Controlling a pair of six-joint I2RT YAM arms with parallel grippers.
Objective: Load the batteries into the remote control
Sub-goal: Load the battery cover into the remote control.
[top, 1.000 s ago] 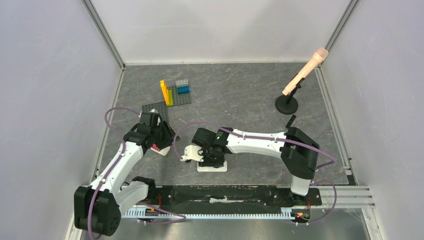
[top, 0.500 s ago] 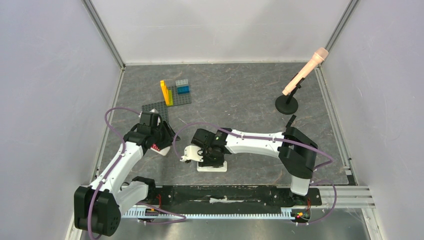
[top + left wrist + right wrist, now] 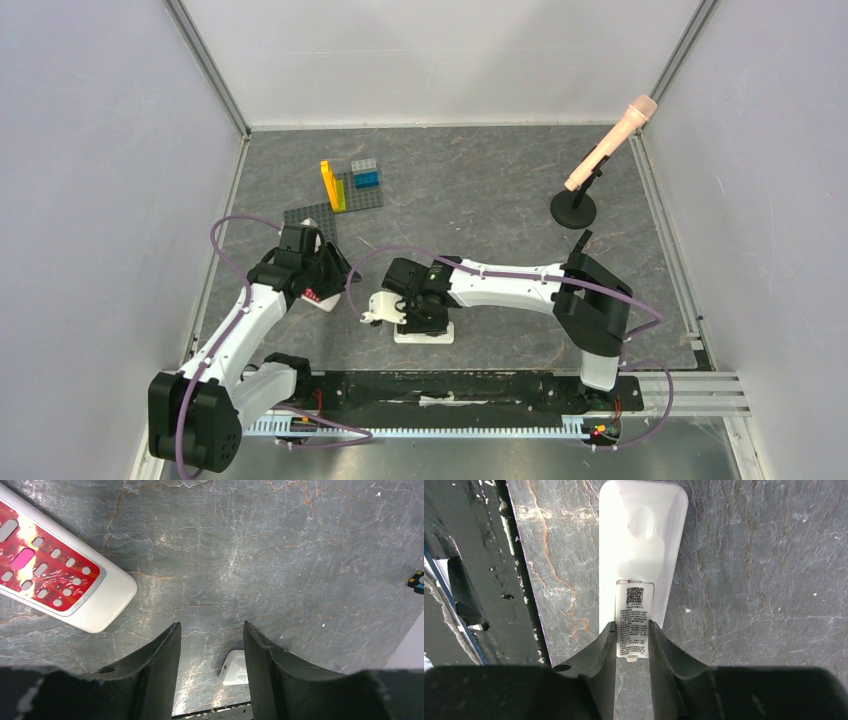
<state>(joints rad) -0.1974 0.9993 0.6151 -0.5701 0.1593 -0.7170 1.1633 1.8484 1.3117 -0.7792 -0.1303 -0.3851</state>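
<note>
My right hand (image 3: 632, 625) was closed narrow on the small white lid with a printed label (image 3: 632, 611), with one dark finger (image 3: 594, 660) against each long side. That lid sat in the back of the long white plastic remote control (image 3: 641, 530), which lay face down on the grey stone-look table (image 3: 749, 580). Just in front of that remote, a black strip (image 3: 519, 580) ran along the table's near edge.

My left hand (image 3: 211, 627) was half open and held nothing. It hung over bare table. Near it, off to one side, lay a second remote control, white with a shiny red face and pale buttons (image 3: 55, 570), face up and not touching my fingers. A small white piece (image 3: 235, 667) showed past my fingertips; I could not tell what it was.

Farther back on the left sat a flat grey plate with yellow, blue and green blocks (image 3: 350, 188). On the right stood a pink microphone on a round black stand (image 3: 610, 145).
</note>
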